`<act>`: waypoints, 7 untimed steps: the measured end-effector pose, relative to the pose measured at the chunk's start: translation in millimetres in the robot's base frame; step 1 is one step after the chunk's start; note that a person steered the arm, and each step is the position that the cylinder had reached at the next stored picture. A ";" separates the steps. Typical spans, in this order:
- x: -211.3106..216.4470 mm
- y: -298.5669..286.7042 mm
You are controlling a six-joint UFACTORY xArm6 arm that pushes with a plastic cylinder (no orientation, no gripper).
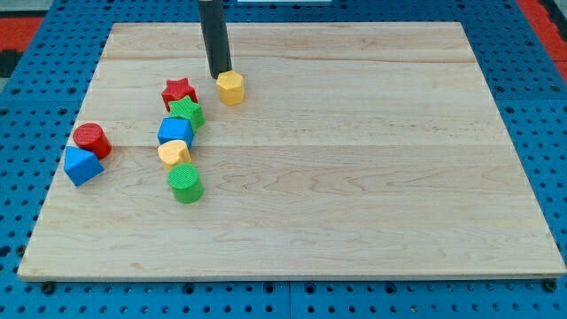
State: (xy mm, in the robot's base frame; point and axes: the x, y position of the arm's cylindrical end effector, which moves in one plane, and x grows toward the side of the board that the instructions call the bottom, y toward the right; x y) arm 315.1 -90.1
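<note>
Going left to right, you have a blue block touching a red cylinder. Next comes a cluster: green cylinder, yellow heart, blue block, green star, red star. My tip stands just left of the yellow hexagon, about touching. It is a bare rod; no pincer exists.

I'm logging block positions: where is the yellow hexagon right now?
The yellow hexagon sits in the board's upper left part, just right of the red star, with my tip touching or nearly touching its upper-left edge.
</note>
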 end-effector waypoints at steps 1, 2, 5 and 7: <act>4.2 7.5; -27.1 7.9; 10.5 36.1; 4.0 21.5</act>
State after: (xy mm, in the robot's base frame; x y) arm 319.1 -68.6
